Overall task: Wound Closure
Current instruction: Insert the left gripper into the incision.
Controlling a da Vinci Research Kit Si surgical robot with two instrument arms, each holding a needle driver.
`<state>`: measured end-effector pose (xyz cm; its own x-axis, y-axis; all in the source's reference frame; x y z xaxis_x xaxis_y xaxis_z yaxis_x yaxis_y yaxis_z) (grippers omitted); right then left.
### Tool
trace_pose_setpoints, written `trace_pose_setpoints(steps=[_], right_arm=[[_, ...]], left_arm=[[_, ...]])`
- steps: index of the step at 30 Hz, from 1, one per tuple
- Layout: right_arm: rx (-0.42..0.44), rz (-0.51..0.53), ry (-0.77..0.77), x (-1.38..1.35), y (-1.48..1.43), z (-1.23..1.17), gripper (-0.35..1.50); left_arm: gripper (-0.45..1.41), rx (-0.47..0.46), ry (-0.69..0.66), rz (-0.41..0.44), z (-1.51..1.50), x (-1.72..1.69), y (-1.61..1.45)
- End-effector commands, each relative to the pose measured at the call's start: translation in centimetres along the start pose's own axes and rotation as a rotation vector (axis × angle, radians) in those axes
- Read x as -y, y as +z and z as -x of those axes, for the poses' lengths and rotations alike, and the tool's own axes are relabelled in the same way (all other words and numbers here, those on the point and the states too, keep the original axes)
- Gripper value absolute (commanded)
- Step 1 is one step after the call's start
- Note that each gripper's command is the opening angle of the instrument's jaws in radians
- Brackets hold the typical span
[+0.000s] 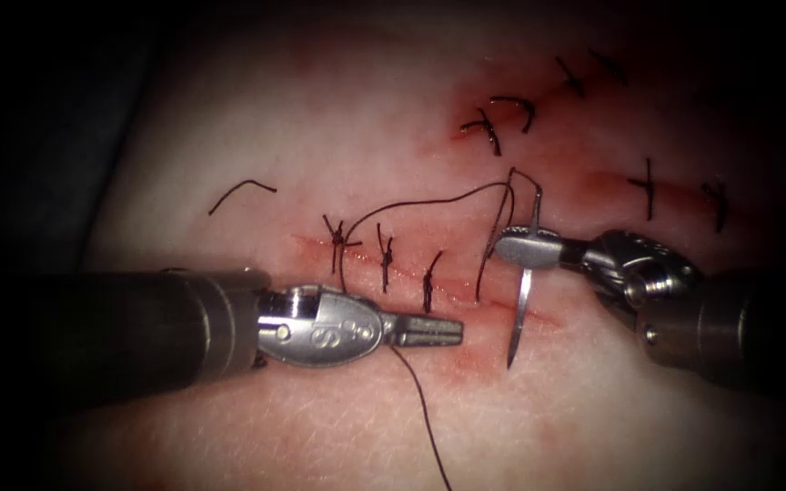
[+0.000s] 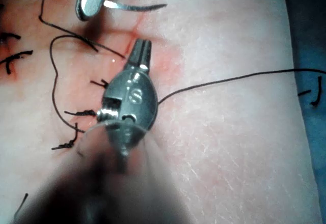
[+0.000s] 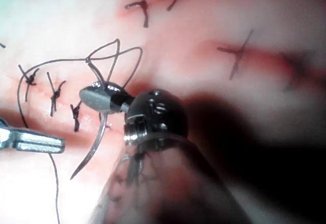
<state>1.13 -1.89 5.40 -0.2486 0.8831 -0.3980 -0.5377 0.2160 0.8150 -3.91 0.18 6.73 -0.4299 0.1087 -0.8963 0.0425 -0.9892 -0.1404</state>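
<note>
Right pincer (image 1: 518,247): it comes in from the right and is clenched on the needle, at about the middle of the curve, a little nearer to the thread end. It is also seen in the right wrist view (image 3: 98,98) and in the left wrist view (image 2: 90,0).
Needle (image 1: 520,305): it hangs from the right pincer almost upright, the sharp tip pointing down, above the right end of the cut. It is free of the tissue; the tip is near the surface, but I cannot tell if it touches. Seen too from the right wrist (image 3: 94,150).
Left pincer (image 1: 429,331): it comes in from the left and lies flat just below the cut, the jaws pressed together. A strand of thread leaves it at the base of the jaws and runs down, but it only passes beneath the pincer, which holds nothing. Seen also from its own wrist camera (image 2: 140,52).
Thread (image 1: 420,386): dark; from the needle's upper end it loops over the tissue toward the left, and one strand goes down into the cut beside the last stitch.
Cut (image 1: 466,295): a long reddish line across the tissue (image 1: 320,118).
Stitches (image 1: 384,259): three knotted ones sit across the cut, to the left of the needle.
Red fluid (image 1: 475,359): it stains the tissue around the right end of the cut.
Loose thread piece (image 1: 240,193): it lies on the tissue well to the upper left of the cut.
</note>
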Motion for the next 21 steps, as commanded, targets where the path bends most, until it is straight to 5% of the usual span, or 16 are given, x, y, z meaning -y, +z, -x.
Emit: trace_pose_setpoints(steps=[1,9,21], right_arm=[[-0.005,-0.003,-0.014,0.03,0.04,0.1,-0.35],[-0.018,-0.014,-0.066,0.1,0.02,0.12,-0.35],[-0.036,-0.013,-0.214,0.11,0.05,0.14,-0.35]], left_arm=[[-0.45,0.019,-0.004,0.025,0.11,0.04,0.13],[-0.45,0.225,-0.038,0.161,0.45,0.22,0.58],[-0.45,0.296,-0.055,0.212,0.57,0.46,0.77]])
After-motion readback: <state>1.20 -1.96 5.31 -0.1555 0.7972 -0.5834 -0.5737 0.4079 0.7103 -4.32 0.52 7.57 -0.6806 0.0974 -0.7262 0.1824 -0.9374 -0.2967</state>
